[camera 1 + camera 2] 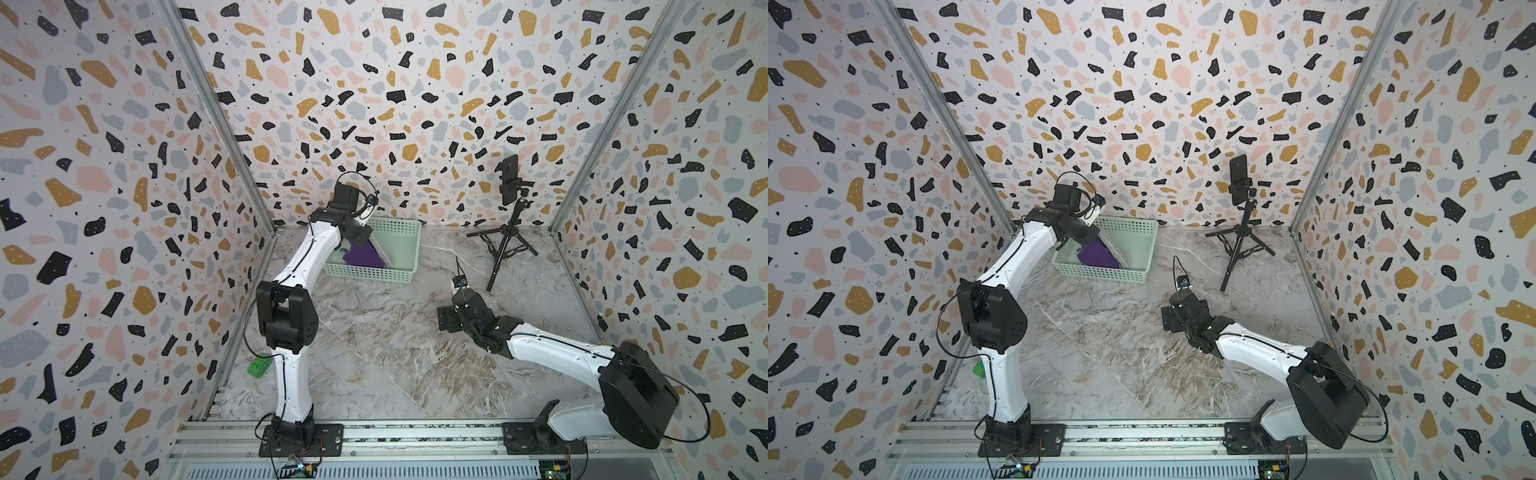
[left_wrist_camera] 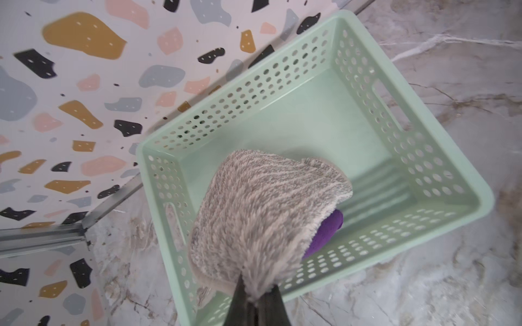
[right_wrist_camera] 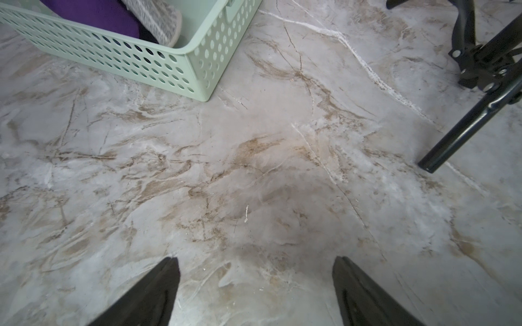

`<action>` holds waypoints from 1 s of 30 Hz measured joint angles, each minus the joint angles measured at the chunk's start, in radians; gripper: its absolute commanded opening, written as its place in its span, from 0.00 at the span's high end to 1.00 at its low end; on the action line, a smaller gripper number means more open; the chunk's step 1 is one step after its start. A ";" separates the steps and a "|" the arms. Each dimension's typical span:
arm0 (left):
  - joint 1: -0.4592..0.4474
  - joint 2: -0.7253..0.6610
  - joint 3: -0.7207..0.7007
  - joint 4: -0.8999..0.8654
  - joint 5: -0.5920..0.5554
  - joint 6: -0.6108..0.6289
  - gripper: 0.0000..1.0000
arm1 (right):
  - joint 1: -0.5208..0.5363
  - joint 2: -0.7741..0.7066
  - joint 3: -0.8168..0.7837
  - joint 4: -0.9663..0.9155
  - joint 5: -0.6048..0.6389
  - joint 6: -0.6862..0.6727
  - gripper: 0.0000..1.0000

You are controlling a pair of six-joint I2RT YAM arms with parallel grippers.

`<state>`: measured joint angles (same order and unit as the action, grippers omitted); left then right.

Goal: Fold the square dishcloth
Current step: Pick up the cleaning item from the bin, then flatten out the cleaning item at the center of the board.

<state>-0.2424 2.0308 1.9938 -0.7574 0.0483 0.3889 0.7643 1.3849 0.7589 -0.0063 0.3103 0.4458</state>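
Note:
The dishcloth (image 2: 262, 214) is grey and fluffy on one side. My left gripper (image 2: 257, 293) is shut on a pinched bunch of it, and the cloth hangs from the jaws over the near-left corner of the mint green basket (image 2: 310, 50). Both top views show the left gripper (image 1: 360, 236) (image 1: 1090, 241) low over the basket, with the dishcloth's grey side as a strip beside it. In the right wrist view the dishcloth (image 3: 158, 19) shows inside the basket (image 3: 158, 62). My right gripper (image 3: 255, 262) (image 1: 444, 320) stands open above bare marble, holding nothing.
The dishcloth's other side is purple. A phone on a black tripod (image 1: 509, 232) (image 3: 480, 84) stands at the back right. A green block (image 1: 258, 366) sits by the left wall. Patterned walls close three sides.

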 measured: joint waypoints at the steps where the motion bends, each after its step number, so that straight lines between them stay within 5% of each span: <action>1: 0.000 -0.018 -0.029 -0.001 0.017 0.005 0.92 | 0.000 -0.003 -0.001 0.000 0.000 0.000 0.09; 3: 0.000 -0.038 -0.069 -0.002 0.041 0.012 1.00 | 0.001 -0.007 -0.001 0.000 0.000 0.000 0.09; 13: -0.004 -0.037 -0.101 -0.020 0.108 0.032 1.00 | 0.002 -0.020 -0.006 0.000 0.005 -0.001 0.09; 18: -0.016 -0.037 -0.103 -0.027 0.132 0.055 0.84 | 0.002 -0.021 -0.006 -0.001 0.005 -0.001 0.10; 21: -0.029 -0.037 -0.109 -0.028 0.139 0.068 1.00 | 0.002 -0.021 -0.006 -0.001 0.008 -0.002 0.10; 27: -0.037 -0.037 -0.111 -0.031 0.160 0.076 0.92 | 0.002 -0.021 -0.006 -0.002 0.016 -0.002 0.11; 30: -0.042 -0.037 -0.112 -0.039 0.180 0.086 1.00 | 0.002 -0.021 -0.006 -0.002 0.017 -0.002 0.11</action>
<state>-0.2844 1.9938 1.8816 -0.7963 0.2287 0.4751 0.7662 1.3643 0.7525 -0.0086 0.3275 0.4442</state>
